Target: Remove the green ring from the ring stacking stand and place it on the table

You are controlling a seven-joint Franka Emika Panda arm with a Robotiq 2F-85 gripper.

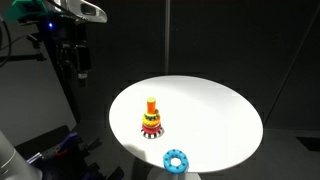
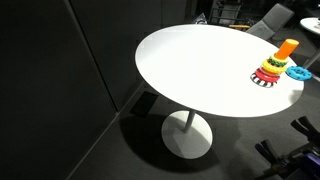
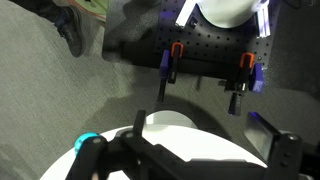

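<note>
The ring stacking stand stands toward the edge of the round white table, with an orange peg and red, yellow, green and dark scalloped rings. It also shows near the table's edge in an exterior view. I can pick out a green ring in the stack at this size. My gripper hangs high up, off the table's far left side and well away from the stand. In the wrist view its dark fingers are spread apart and hold nothing.
A separate light-blue scalloped ring lies on the table near its edge, beside the stand, and shows in the wrist view. A black pegboard base with clamps lies on the floor beyond the table.
</note>
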